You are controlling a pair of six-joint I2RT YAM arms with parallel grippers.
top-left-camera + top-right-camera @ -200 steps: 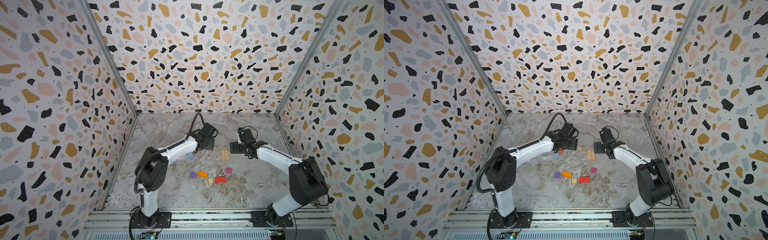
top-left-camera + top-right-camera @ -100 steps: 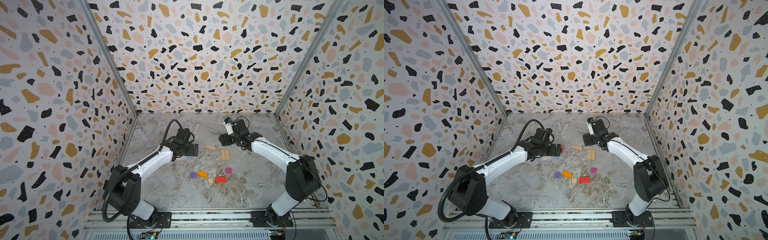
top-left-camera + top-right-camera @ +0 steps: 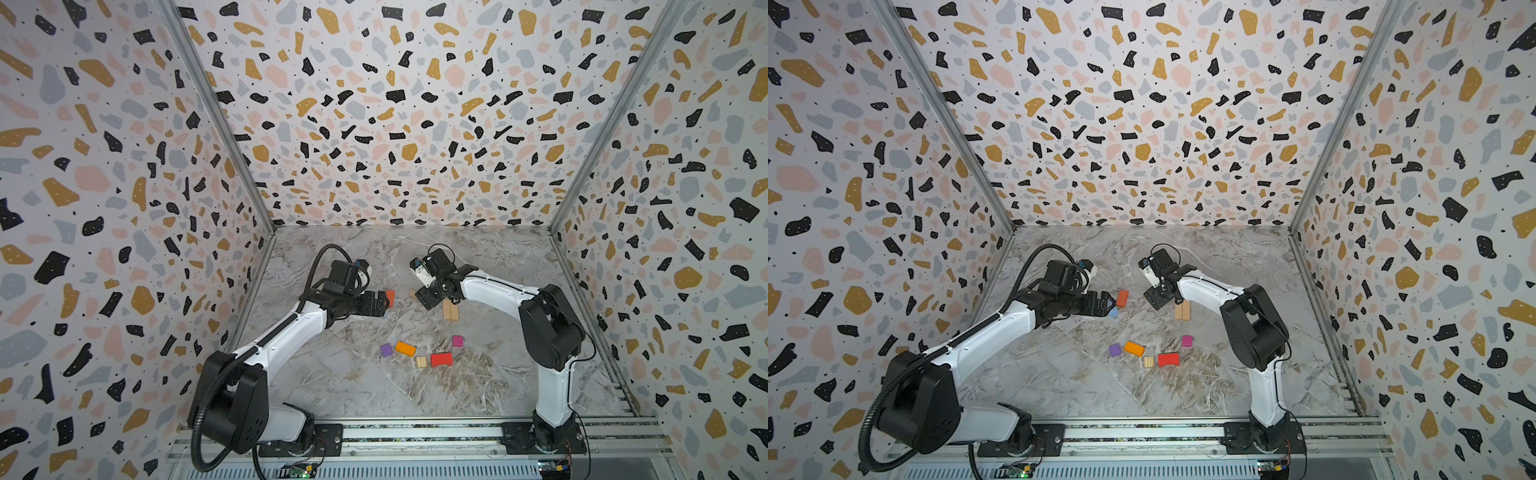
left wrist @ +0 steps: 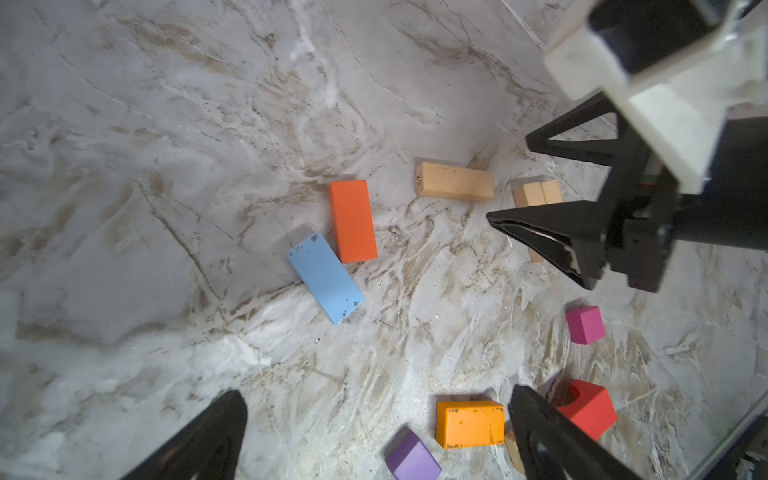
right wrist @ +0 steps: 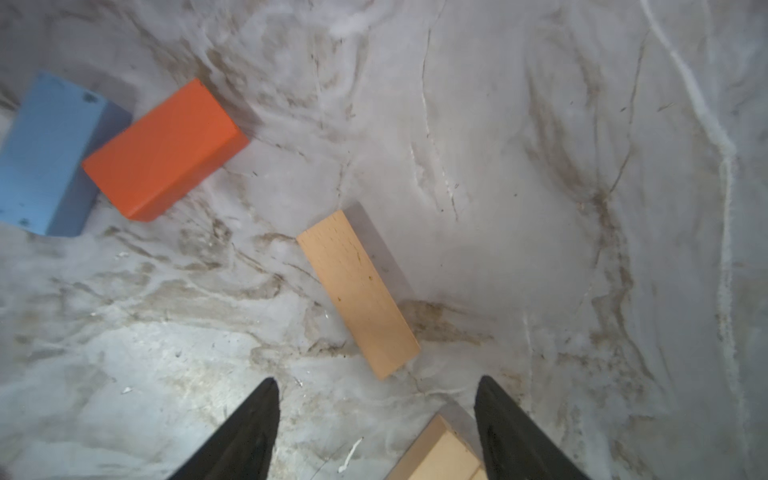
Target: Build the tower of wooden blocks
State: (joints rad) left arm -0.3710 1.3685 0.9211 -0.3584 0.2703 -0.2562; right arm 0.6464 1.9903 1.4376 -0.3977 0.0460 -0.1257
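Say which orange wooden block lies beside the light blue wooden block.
The darker red-orange wooden block; the yellow-orange wooden block lies apart, beside the purple wooden cube.

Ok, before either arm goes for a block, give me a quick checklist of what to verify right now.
1. Left gripper open and empty: ok.
2. Right gripper jaws apart, nothing between them: ok.
3. Single tan plank lying flat, clear of other blocks: ok.
4. Blue block separate from orange-red block: not ok, they touch at a corner.
5. Stacking started: not ok; the tan pair lies side by side with nothing on top.
6. Grippers clear of each other: ok.
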